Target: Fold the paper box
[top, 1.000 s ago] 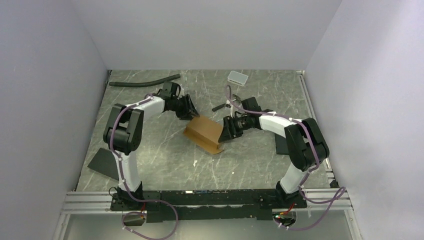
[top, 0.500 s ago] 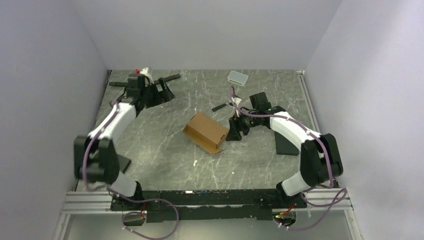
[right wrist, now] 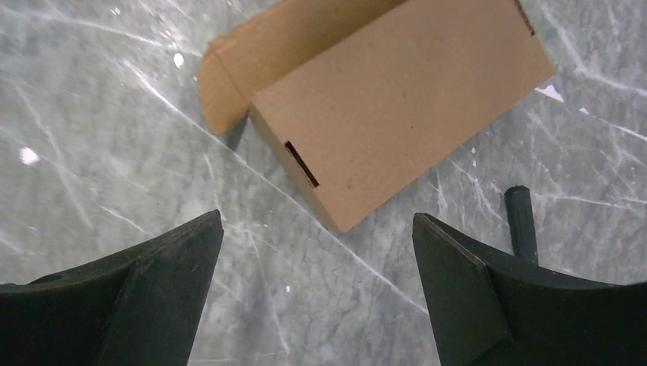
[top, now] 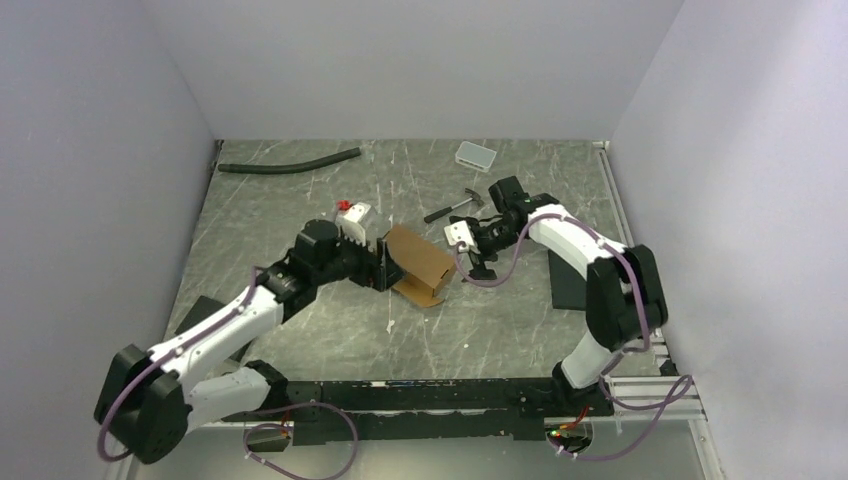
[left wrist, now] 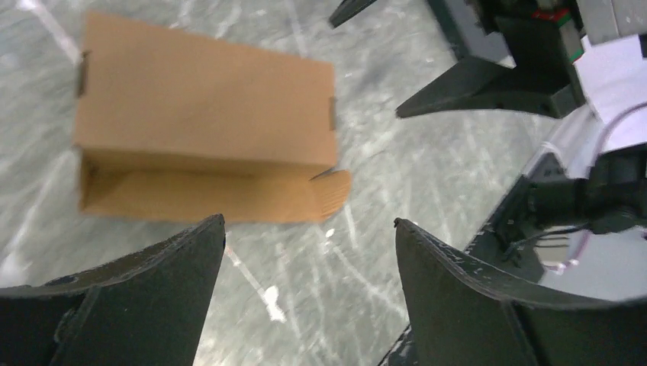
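The paper box [top: 420,260] is a small brown oblong carton lying on the marble table, with one rounded end flap [top: 430,294] sticking out open. My left gripper [top: 384,268] is open and empty just left of the box. In the left wrist view the box [left wrist: 206,107] lies beyond the fingertips, not between them, with my left gripper [left wrist: 309,229] open. My right gripper [top: 468,258] is open and empty just right of the box. In the right wrist view the box [right wrist: 404,99] lies ahead of the open right gripper [right wrist: 317,221].
A small hammer [top: 455,207] lies behind the box. A black hose [top: 290,162] and a white-grey tray [top: 476,155] lie at the back. One black slab [top: 570,282] lies at the right and another [top: 205,318] at the left.
My left arm swung away to the back left and then back to the box's left side. My right gripper pulled back a little from the box's right end. The box barely shifted.
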